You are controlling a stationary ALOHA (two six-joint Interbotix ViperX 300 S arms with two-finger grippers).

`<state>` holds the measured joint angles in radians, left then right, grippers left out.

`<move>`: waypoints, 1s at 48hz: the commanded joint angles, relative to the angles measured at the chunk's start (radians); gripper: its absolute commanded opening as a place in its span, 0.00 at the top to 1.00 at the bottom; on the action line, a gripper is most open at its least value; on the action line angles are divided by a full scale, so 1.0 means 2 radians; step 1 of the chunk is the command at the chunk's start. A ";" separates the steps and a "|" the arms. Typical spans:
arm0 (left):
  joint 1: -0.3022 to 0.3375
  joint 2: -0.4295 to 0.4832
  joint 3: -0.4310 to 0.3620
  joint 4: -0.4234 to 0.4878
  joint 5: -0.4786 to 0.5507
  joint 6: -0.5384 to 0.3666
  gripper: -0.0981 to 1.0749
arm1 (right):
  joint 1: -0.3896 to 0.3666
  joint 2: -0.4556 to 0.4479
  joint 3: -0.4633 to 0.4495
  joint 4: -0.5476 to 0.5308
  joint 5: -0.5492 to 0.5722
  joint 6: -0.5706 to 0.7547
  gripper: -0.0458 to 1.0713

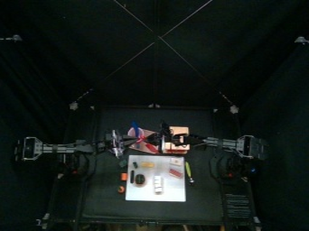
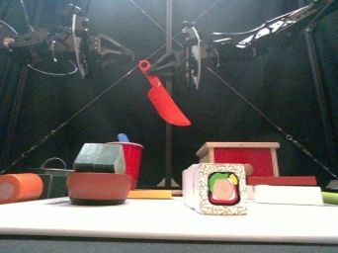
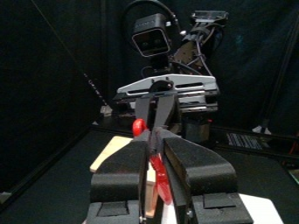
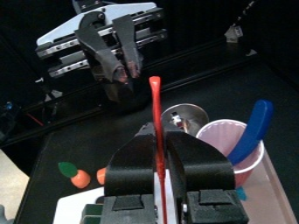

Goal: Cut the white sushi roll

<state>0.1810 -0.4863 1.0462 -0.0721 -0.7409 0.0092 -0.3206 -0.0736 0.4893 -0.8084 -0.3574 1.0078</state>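
Task not far along: no cut made yet, only the tool is in hand. The knife (image 2: 166, 102) is held high in the air between the two arms, blade hanging down, well above the table. The right gripper (image 4: 158, 129) is pressed together on the red handle, as the right wrist view shows. The left gripper (image 4: 119, 70) is seen facing it with jaws spread, just beyond the knife's end and apparently not touching it; judged as a handover with the knife now carried by the right arm alone. The white sushi roll (image 2: 224, 190) is seen standing on edge on the white board (image 1: 151, 162) near the table's front, right of centre in the front view, its dark wrap and coloured filling facing the camera; it looks whole and untouched, with no gripper near it. Other food pieces lie beside it on the board and are not part of the job. Left to do, as judged: the knife is to be lowered over the board, the blade lined up across the roll, and pressed through; the roll may need steadying by the free left arm so it is not tipped over
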 commanded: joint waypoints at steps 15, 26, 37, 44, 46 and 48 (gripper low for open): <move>-0.005 0.050 0.002 0.002 0.002 0.002 0.40 | -0.041 -0.024 -0.021 0.098 0.004 -0.004 0.67; -0.005 0.078 -0.008 -0.002 0.018 0.002 0.31 | -0.058 -0.021 -0.018 0.193 0.006 -0.005 0.67; -0.005 0.101 -0.030 0.000 0.041 0.025 0.20 | -0.071 0.000 -0.031 0.260 0.006 -0.005 0.67; -0.004 0.101 -0.024 -0.001 0.064 0.084 0.15 | -0.074 0.003 -0.030 0.275 -0.003 -0.006 0.67; -0.002 0.102 -0.021 -0.006 0.064 0.094 0.14 | -0.074 0.003 -0.030 0.274 -0.008 -0.006 0.67; -0.002 0.102 -0.018 -0.018 0.064 0.096 0.14 | -0.074 0.002 -0.031 0.271 -0.013 -0.007 0.67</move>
<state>0.1718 -0.2823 1.0140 -0.0813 -0.6105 0.1917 -0.4663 -0.0522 0.4832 -0.2638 -0.3574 0.9971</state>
